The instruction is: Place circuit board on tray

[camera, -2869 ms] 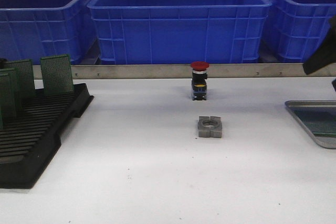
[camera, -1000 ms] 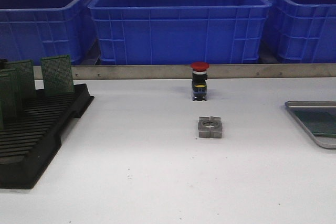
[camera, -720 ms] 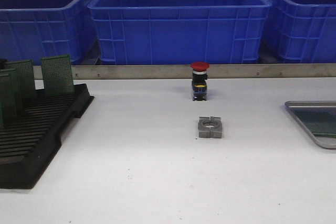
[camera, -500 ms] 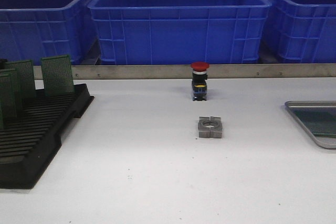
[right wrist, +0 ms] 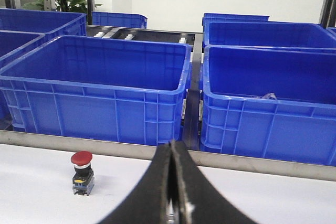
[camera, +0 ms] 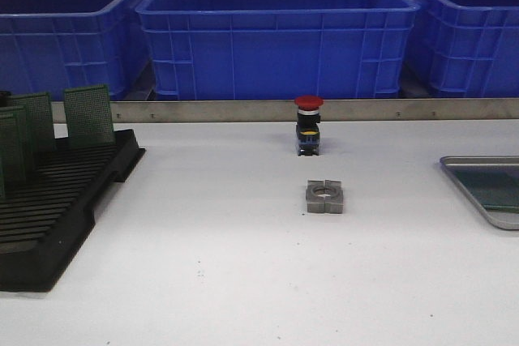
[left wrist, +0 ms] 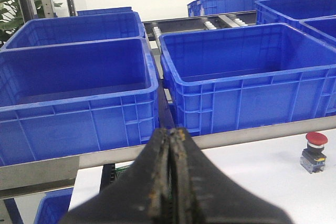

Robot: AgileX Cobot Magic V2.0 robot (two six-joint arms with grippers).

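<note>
Behind our white table (camera: 243,281) stand blue bins (camera: 276,34); a black rack (camera: 49,208) on the left holds upright green circuit boards (camera: 87,115), and the tray (camera: 466,180) lies at the right edge with one board (camera: 496,188) flat in it. Mid-table sit a red push button (camera: 308,125) and a grey metal block (camera: 325,197). Our left gripper (left wrist: 171,182) and right gripper (right wrist: 171,192) each have fingers pressed together, holding nothing.

Large blue bins (camera: 276,34) are standing in a row behind a metal rail (camera: 243,110), well beyond both sets of fingers. A red-capped push button (camera: 308,125) is sitting upright on the white table (camera: 243,273) just before the rail, ahead of the fingers. A grey slotted metal block (camera: 324,197) is lying nearer than it. A black slotted rack (camera: 49,208) is occupying the table's left.
</note>
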